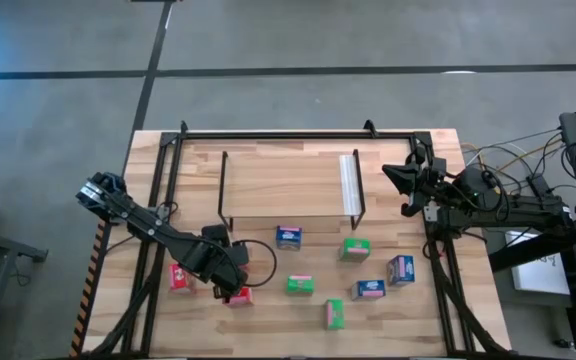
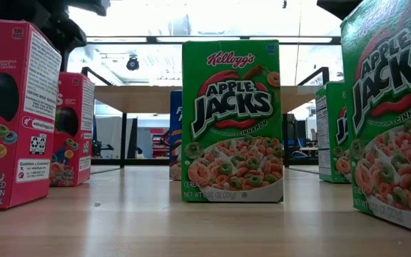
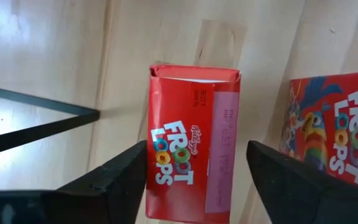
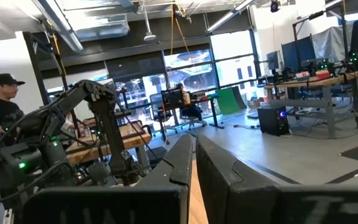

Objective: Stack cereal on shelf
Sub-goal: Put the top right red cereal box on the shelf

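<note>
A red cereal box (image 3: 191, 143) stands upright on the table near its left front. My left gripper (image 3: 196, 149) points down over it, open, one finger (image 3: 120, 174) on each long side; whether they touch it, I cannot tell. In the high view this gripper (image 1: 233, 285) covers most of that box (image 1: 241, 296). A second red box (image 1: 181, 277) stands to its left. Blue boxes (image 1: 288, 236) and green boxes (image 1: 300, 285) are scattered on the table in front of the shelf (image 1: 288, 185). My right gripper (image 4: 193, 163) is shut and raised at the far right (image 1: 400, 180).
The black frame's rails (image 1: 163, 190) run along the table's left, far and right sides. A thin black bar (image 3: 36, 127) crosses the table beside the red box. A person (image 4: 2, 102) stands in the room beyond the table. Bare wood lies along the table's front edge.
</note>
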You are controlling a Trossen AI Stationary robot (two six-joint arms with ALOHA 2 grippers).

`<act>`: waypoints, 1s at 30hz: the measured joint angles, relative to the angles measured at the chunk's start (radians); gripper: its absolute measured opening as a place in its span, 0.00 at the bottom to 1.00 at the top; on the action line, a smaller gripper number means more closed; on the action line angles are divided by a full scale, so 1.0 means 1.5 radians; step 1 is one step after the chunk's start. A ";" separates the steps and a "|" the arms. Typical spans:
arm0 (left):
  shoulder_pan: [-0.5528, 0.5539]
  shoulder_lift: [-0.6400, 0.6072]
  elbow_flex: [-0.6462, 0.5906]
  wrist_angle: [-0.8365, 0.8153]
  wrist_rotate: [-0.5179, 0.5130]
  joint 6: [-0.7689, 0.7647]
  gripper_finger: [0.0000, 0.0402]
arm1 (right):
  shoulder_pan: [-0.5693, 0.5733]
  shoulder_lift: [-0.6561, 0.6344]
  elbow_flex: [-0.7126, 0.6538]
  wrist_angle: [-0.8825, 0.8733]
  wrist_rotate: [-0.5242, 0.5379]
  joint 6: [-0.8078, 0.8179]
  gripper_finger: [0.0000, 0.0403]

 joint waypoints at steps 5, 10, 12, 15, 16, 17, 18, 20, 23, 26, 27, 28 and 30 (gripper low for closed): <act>0.000 0.000 0.000 -0.001 0.002 -0.001 0.53 | 0.000 0.000 0.000 0.000 0.000 0.000 0.03; 0.000 -0.001 0.006 -0.013 0.036 -0.001 0.47 | 0.000 0.000 0.000 0.000 0.000 0.000 0.03; 0.001 -0.002 0.025 -0.026 0.038 0.000 0.45 | 0.000 0.000 0.000 0.000 0.000 0.000 0.03; 0.001 -0.002 0.065 -0.059 0.038 0.001 0.42 | 0.000 0.000 0.000 -0.001 0.000 0.000 0.03; 0.001 -0.002 0.081 -0.070 0.038 0.001 0.41 | 0.000 0.000 0.000 -0.001 0.000 0.000 0.03; 0.001 -0.002 0.098 -0.079 0.038 0.001 0.41 | 0.000 0.000 0.000 -0.001 0.000 0.000 0.03; 0.001 -0.003 0.115 -0.087 0.038 0.001 0.40 | 0.000 0.000 0.000 -0.001 0.000 0.000 0.03; 0.001 -0.003 0.151 -0.099 0.035 0.002 0.39 | 0.000 0.000 0.000 -0.001 0.000 0.001 0.03; 0.000 -0.003 0.196 -0.103 0.019 0.019 0.39 | 0.000 0.000 0.000 -0.001 0.000 0.004 0.03; 0.001 -0.003 0.233 -0.102 -0.017 0.050 0.38 | 0.000 0.000 0.000 -0.001 0.000 0.004 0.03; 0.001 -0.003 0.244 -0.102 -0.029 0.064 0.38 | 0.000 0.000 0.000 -0.002 0.000 0.004 0.03; 0.002 -0.003 0.255 -0.102 -0.040 0.078 0.38 | 0.000 0.000 0.000 -0.004 0.000 0.004 0.03; 0.005 -0.003 0.275 -0.102 -0.061 0.111 0.38 | 0.000 0.000 0.000 -0.006 0.000 0.004 0.03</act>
